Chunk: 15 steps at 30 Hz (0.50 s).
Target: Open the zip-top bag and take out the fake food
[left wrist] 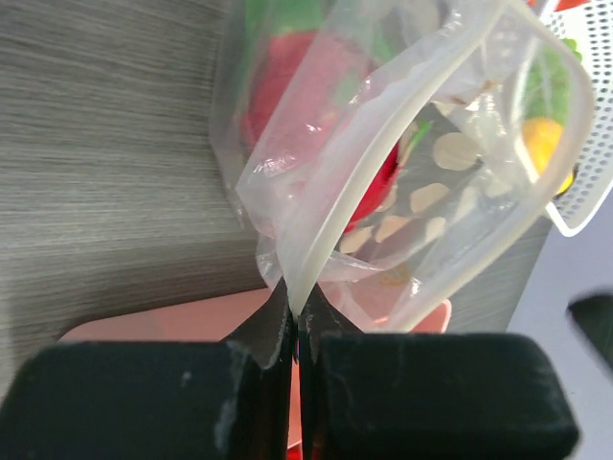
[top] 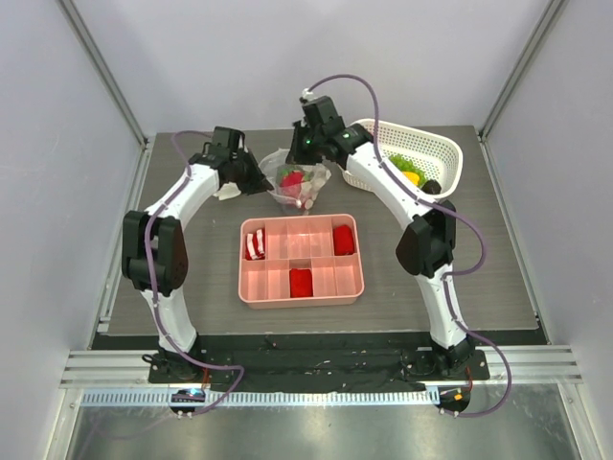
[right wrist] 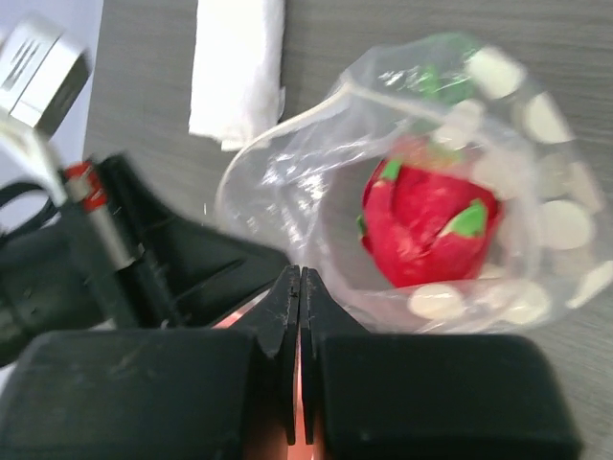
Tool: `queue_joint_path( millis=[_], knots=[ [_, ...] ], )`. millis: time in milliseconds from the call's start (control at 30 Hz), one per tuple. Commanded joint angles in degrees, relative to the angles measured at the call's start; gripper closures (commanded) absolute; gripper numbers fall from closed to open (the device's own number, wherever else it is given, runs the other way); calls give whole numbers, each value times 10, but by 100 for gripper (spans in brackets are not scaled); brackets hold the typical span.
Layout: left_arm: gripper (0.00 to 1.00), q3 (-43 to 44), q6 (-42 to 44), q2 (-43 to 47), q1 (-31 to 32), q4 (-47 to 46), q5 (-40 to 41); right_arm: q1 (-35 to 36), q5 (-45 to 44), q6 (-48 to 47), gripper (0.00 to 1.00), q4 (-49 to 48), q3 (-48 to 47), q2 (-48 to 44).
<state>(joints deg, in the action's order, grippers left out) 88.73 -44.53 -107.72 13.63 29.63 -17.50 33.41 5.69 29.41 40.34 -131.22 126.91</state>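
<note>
The clear zip-top bag (top: 299,188) hangs from my left gripper behind the pink tray, with its mouth pulled open. My left gripper (top: 259,175) is shut on the bag's white zip strip (left wrist: 326,230) at its left side. My right gripper (top: 305,158) is shut on nothing. Fake food lies inside the bag: a red piece with green leaves (right wrist: 426,225), also in the left wrist view (left wrist: 287,86), and pale slices (right wrist: 560,225). More fake food, green, yellow (top: 411,177) and dark, lies in the white basket.
A pink compartment tray (top: 301,286) with red blocks and a striped piece sits just in front of the bag. A white mesh basket (top: 441,149) stands at the back right. A white rolled cloth (right wrist: 235,67) lies left of the bag.
</note>
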Motion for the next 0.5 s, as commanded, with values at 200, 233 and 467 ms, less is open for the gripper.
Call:
queue_joint_path(
  millis=[200, 233, 467],
  knots=[
    [100, 10, -9, -21, -2, 5, -33, 26, -98, -88, 57, 44, -22, 73],
    [100, 7, -10, -20, -1, 4, -32, 29, -111, -96, 45, 51, -32, 82],
    [100, -22, -8, 5, 0, 11, -4, 40, -175, -136, 20, 57, -74, 141]
  ],
)
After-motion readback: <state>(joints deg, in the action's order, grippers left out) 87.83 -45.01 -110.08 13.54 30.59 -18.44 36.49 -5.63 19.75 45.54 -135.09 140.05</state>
